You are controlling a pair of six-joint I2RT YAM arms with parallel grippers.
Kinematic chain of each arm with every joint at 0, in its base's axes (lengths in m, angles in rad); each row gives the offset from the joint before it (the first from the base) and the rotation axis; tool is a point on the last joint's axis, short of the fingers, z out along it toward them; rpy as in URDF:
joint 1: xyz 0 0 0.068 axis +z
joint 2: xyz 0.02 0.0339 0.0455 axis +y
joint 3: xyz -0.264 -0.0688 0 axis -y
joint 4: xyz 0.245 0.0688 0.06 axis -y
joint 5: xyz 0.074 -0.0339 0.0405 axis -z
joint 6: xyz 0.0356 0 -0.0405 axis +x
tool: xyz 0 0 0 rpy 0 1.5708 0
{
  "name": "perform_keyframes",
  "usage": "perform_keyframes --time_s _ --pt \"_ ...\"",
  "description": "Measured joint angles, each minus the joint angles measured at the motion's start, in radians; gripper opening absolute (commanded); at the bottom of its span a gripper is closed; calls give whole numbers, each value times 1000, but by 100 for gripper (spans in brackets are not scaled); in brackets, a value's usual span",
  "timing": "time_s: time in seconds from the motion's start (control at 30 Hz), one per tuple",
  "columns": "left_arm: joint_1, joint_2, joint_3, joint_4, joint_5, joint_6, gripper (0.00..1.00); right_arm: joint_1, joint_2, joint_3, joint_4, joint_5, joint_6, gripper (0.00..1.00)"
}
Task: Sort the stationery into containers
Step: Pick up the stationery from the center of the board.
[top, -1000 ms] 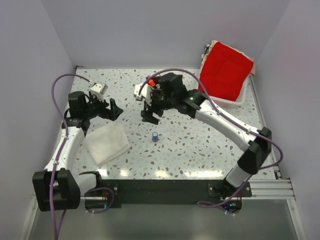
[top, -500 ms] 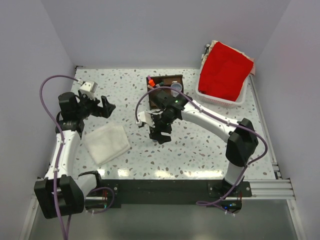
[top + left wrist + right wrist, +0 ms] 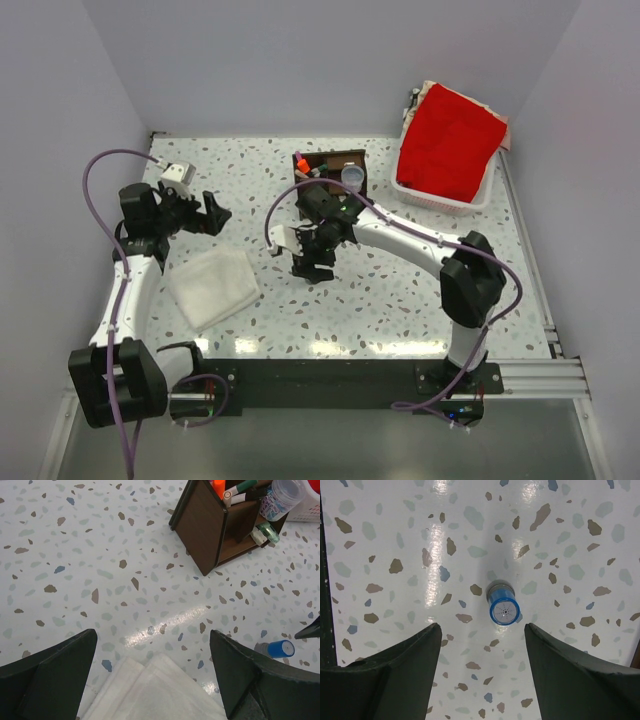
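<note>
The dark brown wooden organizer (image 3: 340,163) stands at the back middle. In the left wrist view, the organizer (image 3: 202,525) holds an orange highlighter (image 3: 217,486), pens (image 3: 236,494), a round bluish pot (image 3: 282,497) and a mint-green piece (image 3: 267,530). A blue-capped grey stick (image 3: 504,609) stands upright on the table. My right gripper (image 3: 482,629) is open just above it, the stick slightly ahead of the fingertips. It hides the stick in the top view, where it (image 3: 312,265) hangs in front of the organizer. My left gripper (image 3: 214,215) is open and empty over the cloth's far edge.
A white folded cloth (image 3: 212,287) lies at the near left, below my left gripper (image 3: 153,635). A white basket (image 3: 478,203) with red cloth (image 3: 452,140) stands at the back right. The blue-capped stick (image 3: 276,649) also shows in the left wrist view.
My right gripper has moved from the organizer toward the near side and now hangs over the blue-capped stick. My left arm has drawn back to the left.
</note>
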Motion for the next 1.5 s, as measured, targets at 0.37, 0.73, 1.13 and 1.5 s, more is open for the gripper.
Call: perform_keyframes --time_s 0.37,0.73,1.13,1.5 --pt "4 11 0 5 0 0 100 -6 89 31 12 32 9 67" --pt "7 32 0 12 0 0 100 -24 123 64 22 34 11 61" --pt "8 33 0 19 0 0 100 -24 145 64 20 33 7 52" --pt "13 38 0 21 0 -27 100 -24 145 64 21 34 8 38"
